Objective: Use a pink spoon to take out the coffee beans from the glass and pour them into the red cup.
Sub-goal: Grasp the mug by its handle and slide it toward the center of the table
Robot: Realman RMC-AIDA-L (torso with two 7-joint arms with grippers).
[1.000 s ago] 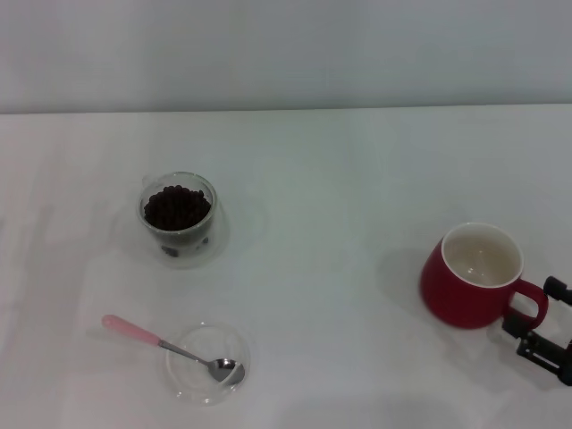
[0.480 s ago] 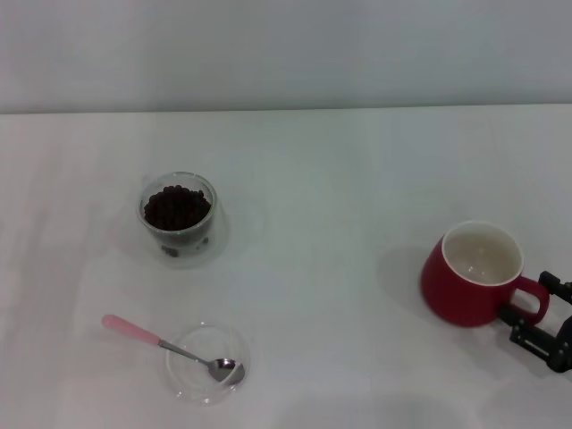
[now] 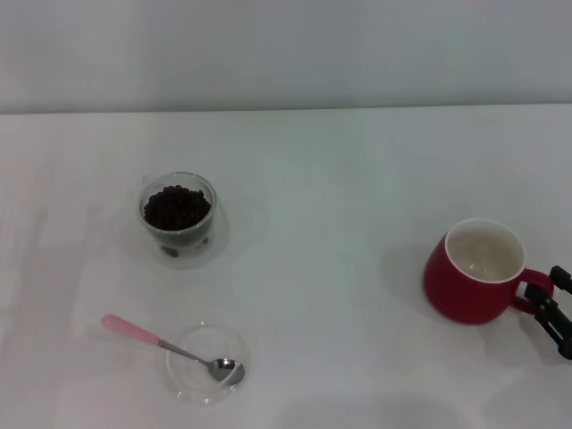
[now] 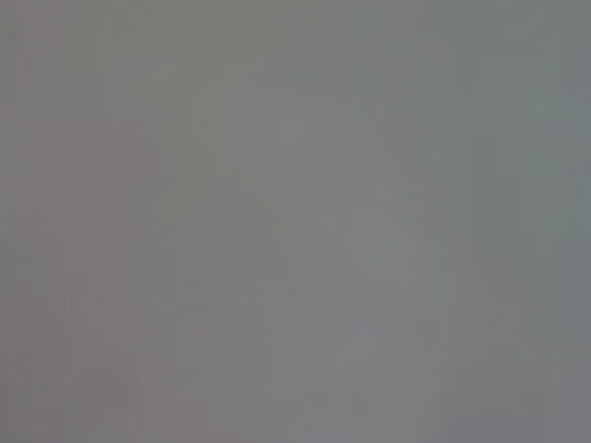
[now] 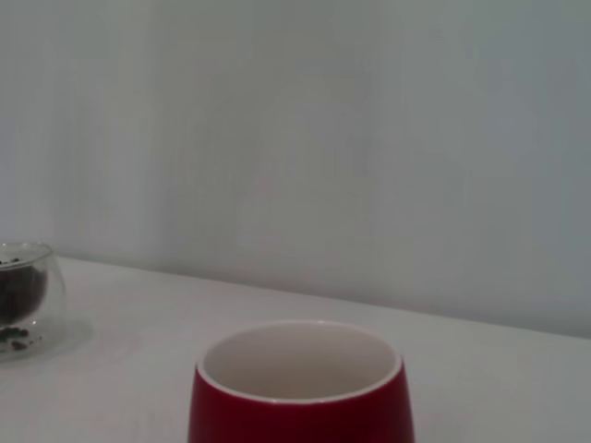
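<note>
Red cup [image 3: 474,273] upright | right pincer [image 3: 556,308] at handle, cropped; grip indiscernible | left pincer unseen

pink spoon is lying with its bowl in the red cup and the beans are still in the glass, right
Not quite. In the head view the pink spoon rests with its bowl in the flat clear glass dish, not in the red cup, which looks empty. The coffee beans are indeed still in the glass.
</note>
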